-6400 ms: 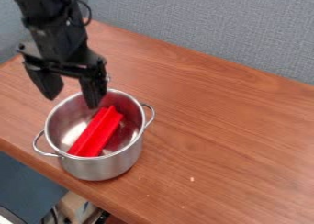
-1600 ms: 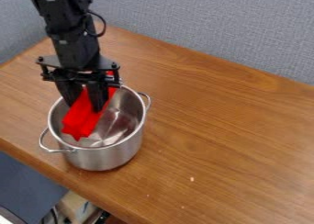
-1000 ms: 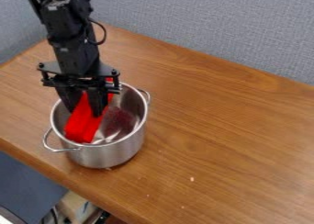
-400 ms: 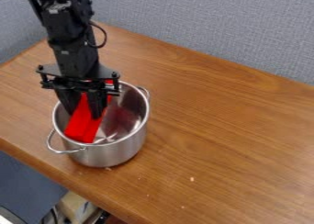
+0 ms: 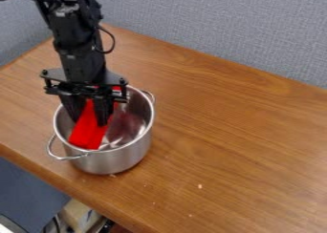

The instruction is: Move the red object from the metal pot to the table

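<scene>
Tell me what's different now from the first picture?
The gripper came down into the pot and its jaws closed on the red object, which now stands more steeply. The pot shifted slightly to the right in the picture. The red object is still inside it.

A gray textured wall [image 5: 230, 31] stands behind, and a dark blue-gray surface [image 5: 36, 197] fills the lower left.

Lab-like setting: robot arm [image 5: 79, 36] mounted over wood-grain table [image 5: 230, 132], plain grey textured partition [image 5: 230, 27] behind.
</scene>
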